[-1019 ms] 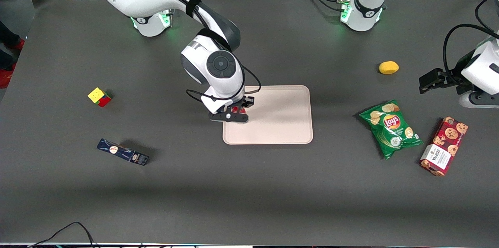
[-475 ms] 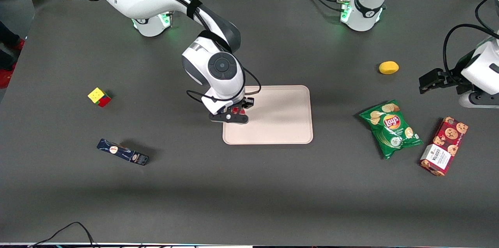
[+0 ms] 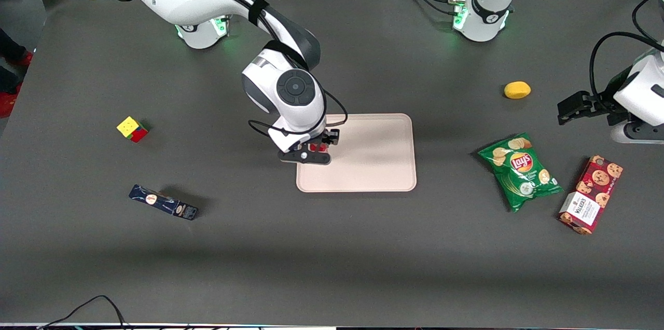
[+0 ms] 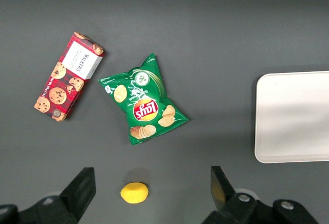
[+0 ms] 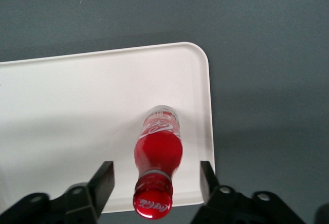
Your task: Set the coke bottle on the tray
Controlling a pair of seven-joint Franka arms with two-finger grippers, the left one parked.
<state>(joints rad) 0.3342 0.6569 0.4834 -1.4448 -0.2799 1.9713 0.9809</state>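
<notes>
— Starting with the front view: what showed?

— Saw the gripper (image 3: 317, 150) low over the tray (image 3: 373, 164), at the tray's edge toward the working arm's end of the table. Glimpsed only a sliver of red from the coke bottle (image 3: 314, 147) between the fingers; could not tell the finger gap from there. Noted a colour cube (image 3: 133, 128) and a dark blue box (image 3: 163, 202) toward the working arm's end, the box nearer the camera. Found a lemon (image 3: 517, 90), a green chip bag (image 3: 520, 170) and a red cookie box (image 3: 590, 194) toward the parked arm's end.

— And from the left wrist?

— Caught one end of the tray (image 4: 293, 116), bare, plus the chip bag (image 4: 142, 100), cookie box (image 4: 68, 75) and lemon (image 4: 134, 192) on the dark table (image 4: 205, 29).

— Right wrist?

— Looked straight down on the coke bottle (image 5: 157, 167), upright with its clear base resting on the tray (image 5: 77, 121), close inside a rounded corner. Showed the gripper (image 5: 156, 183) spread wide, both fingers (image 5: 102, 182) standing apart from the bottle with clear space on either side, gripping nothing.
</notes>
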